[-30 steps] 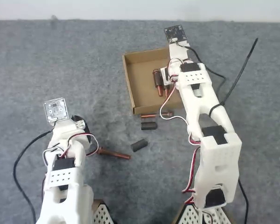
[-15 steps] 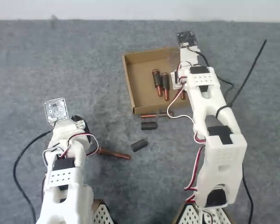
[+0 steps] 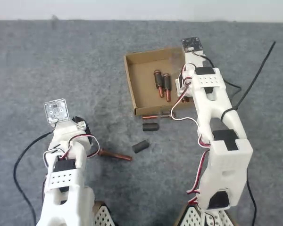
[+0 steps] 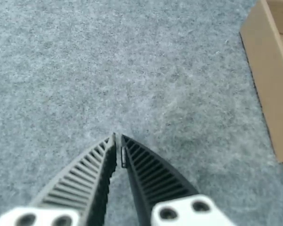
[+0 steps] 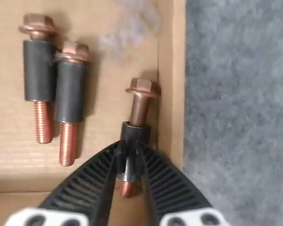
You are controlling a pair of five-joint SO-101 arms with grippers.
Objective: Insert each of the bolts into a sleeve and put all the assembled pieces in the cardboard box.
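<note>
The cardboard box [image 3: 144,70] lies open at the back of the grey carpet. Two assembled pieces [image 3: 158,83] [image 3: 167,87] lie side by side in it, also seen as the sleeved bolts [image 5: 37,75] [image 5: 70,99]. My right gripper [image 5: 129,147] is shut on the black sleeve of a third assembled bolt [image 5: 138,104], low against the box's right wall [image 5: 171,84]. In front of the box lie a bare bolt [image 3: 153,116] and two black sleeves [image 3: 150,126] [image 3: 140,146]. Another bare bolt [image 3: 116,156] lies beside the left arm. My left gripper [image 4: 118,140] is shut and empty over bare carpet.
The box's near wall [image 3: 151,110] stands between the loose parts and the pieces inside. A box corner [image 4: 269,75] shows in the left wrist view. A black cable [image 3: 254,80] trails right of the right arm. Open carpet stretches left of the box.
The right arm has shifted right across the box towards its right wall, uncovering the two pieces that lie inside. The left arm has not moved.
</note>
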